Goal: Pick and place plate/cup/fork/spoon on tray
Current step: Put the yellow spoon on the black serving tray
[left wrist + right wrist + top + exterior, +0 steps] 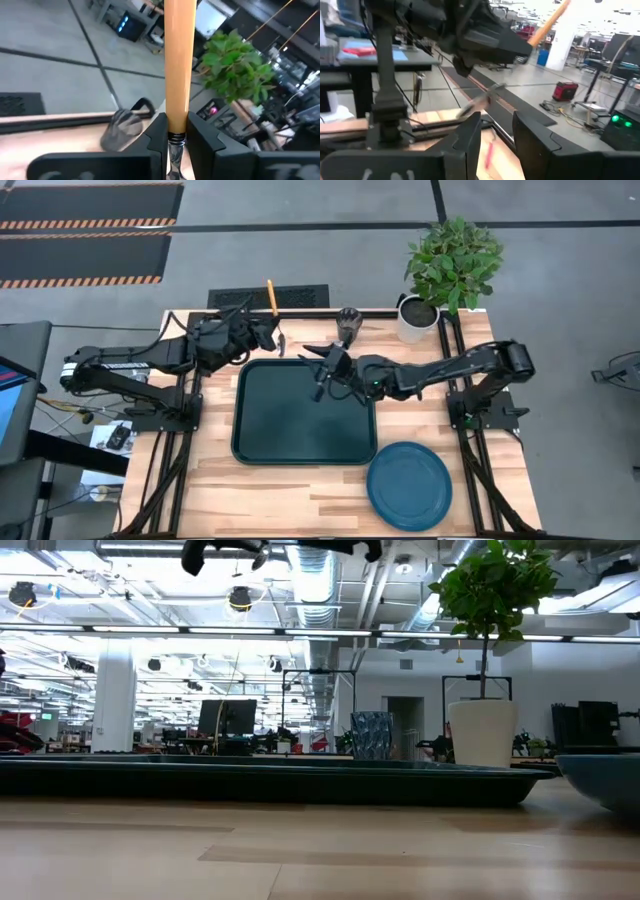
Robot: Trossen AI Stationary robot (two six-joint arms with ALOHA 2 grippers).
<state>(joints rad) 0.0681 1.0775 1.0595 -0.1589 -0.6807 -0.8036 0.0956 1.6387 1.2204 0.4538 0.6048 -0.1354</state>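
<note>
2 end effectors above pale wooden table (300, 490): left (272, 332) pinching spoon (271, 296), right (322, 370) spread over tray (300, 415).

Lighting is even and bright in the high view; shadows under the arms are soft and short. The low view is backlit: ceiling strips (300, 632) from ten to two o'clock glare white, leaving the tray (270, 783) edge dark. In the left wrist view the spoon (178, 65) handle is sharp, the background soft. The right wrist view is blurred in part, with blown-out brightness toward one o'clock.
</note>
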